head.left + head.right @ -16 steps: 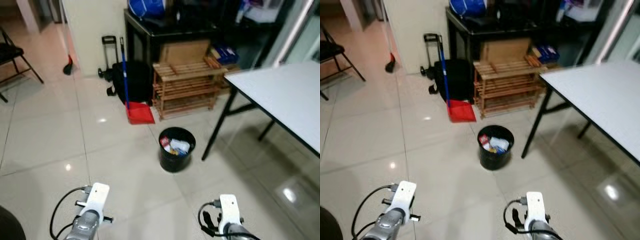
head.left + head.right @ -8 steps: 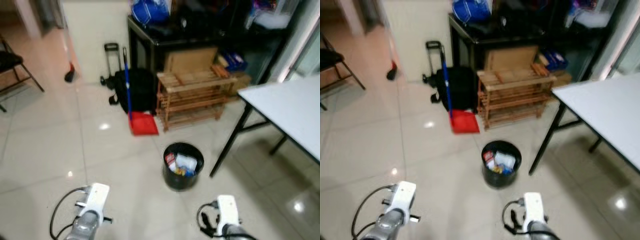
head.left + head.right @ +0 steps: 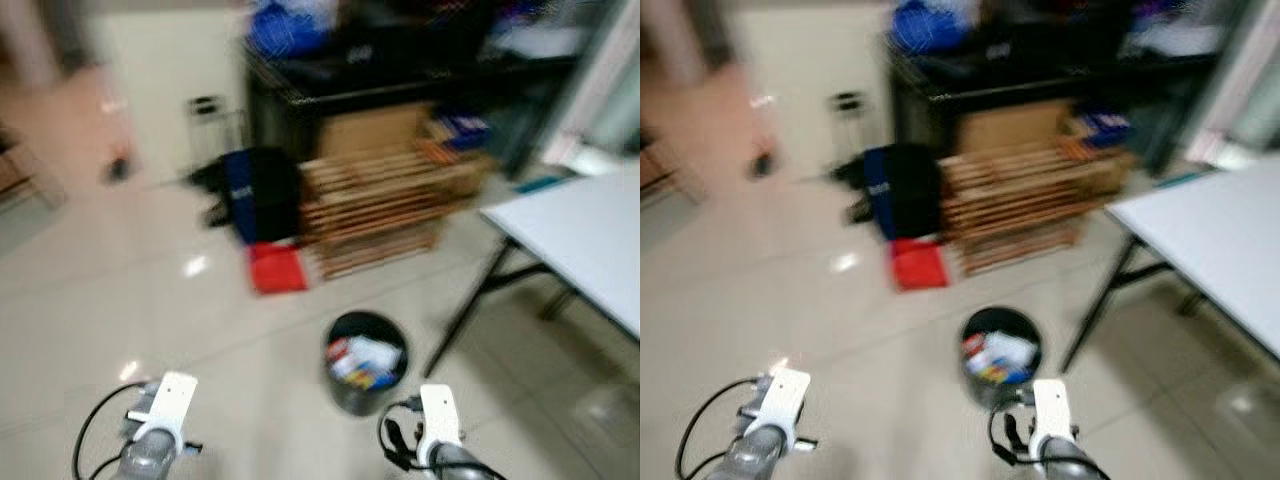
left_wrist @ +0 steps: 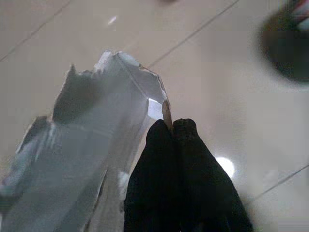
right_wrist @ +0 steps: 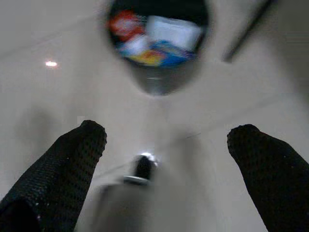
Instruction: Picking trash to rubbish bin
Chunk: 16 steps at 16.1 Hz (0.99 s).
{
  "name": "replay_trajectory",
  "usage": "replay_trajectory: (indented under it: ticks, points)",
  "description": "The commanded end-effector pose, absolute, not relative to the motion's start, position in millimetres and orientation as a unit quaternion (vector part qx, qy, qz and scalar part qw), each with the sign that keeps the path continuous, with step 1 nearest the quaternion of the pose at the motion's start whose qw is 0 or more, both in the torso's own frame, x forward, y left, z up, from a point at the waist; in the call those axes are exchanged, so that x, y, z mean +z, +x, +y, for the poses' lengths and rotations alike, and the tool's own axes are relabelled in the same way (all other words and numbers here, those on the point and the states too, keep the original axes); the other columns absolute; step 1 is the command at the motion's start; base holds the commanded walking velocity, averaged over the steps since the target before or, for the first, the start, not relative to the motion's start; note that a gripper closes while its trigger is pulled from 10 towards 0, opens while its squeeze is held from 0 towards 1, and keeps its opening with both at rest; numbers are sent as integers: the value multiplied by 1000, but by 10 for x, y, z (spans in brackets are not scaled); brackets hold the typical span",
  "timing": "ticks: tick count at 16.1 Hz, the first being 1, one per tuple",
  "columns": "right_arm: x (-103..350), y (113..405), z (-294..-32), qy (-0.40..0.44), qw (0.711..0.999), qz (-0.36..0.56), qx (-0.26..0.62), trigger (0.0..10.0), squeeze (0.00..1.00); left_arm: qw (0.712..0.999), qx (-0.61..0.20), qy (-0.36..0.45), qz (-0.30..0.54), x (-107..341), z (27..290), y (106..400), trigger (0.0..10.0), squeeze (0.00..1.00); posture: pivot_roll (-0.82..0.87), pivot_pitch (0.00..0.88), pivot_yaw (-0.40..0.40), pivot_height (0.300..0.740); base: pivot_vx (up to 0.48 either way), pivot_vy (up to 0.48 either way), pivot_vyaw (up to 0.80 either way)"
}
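A round black rubbish bin (image 3: 365, 362) stands on the tiled floor ahead, part full of coloured wrappers and white paper. In the left wrist view my left gripper (image 4: 172, 126) is shut on a torn piece of pale grey paper (image 4: 96, 145) that hangs beside its fingers. My right gripper (image 5: 166, 140) is open with nothing between its fingers, held above the floor a short way from the bin (image 5: 158, 43). Both wrists, left (image 3: 168, 400) and right (image 3: 436, 415), show low in the blurred eye views.
A white table (image 3: 590, 250) with black legs stands to the right of the bin. Behind the bin are a wooden slatted rack (image 3: 380, 205), a red dustpan (image 3: 276, 268), a black bag (image 3: 250, 185) and a dark cabinet (image 3: 350, 80). Open tiled floor lies to the left.
The whole picture has shifted and blurred, so the camera is moving. The bin now appears nearer and lower in the eye views, close to the right wrist.
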State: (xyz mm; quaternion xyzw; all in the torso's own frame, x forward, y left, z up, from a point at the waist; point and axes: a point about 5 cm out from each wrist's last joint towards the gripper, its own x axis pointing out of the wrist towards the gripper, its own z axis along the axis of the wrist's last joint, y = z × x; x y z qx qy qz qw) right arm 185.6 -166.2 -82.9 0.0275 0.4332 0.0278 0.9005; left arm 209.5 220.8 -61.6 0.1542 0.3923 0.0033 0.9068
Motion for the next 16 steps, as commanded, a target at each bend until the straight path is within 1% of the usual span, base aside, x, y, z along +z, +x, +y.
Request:
replay_trajectory:
  ticks: [1, 5, 11, 16]
  points:
    - [-816, 1889, -1646, 31, 901, 432, 29, 10000, 0, 905, 3, 160, 395, -616, 2245, 2080, 10000, 0, 8, 0, -29, 740, 480, 0, -800]
    - [-825, 1873, -1644, 33, 899, 436, 27, 10000, 0, 905, 6, 159, 395, -613, 2253, 2083, 10000, 0, 11, 8, -30, 740, 480, 0, -800]
    - [-830, 1864, -1649, 33, 898, 438, 23, 10000, 0, 906, 8, 159, 392, -599, 2268, 2099, 10000, 0, 10, 31, -31, 740, 384, 0, -800]
    - [-824, 1872, -1658, 38, 900, 434, 17, 10000, 0, 909, 7, 160, 386, -583, 2260, 2125, 10000, 0, 11, 36, -31, 740, 0, 0, 0]
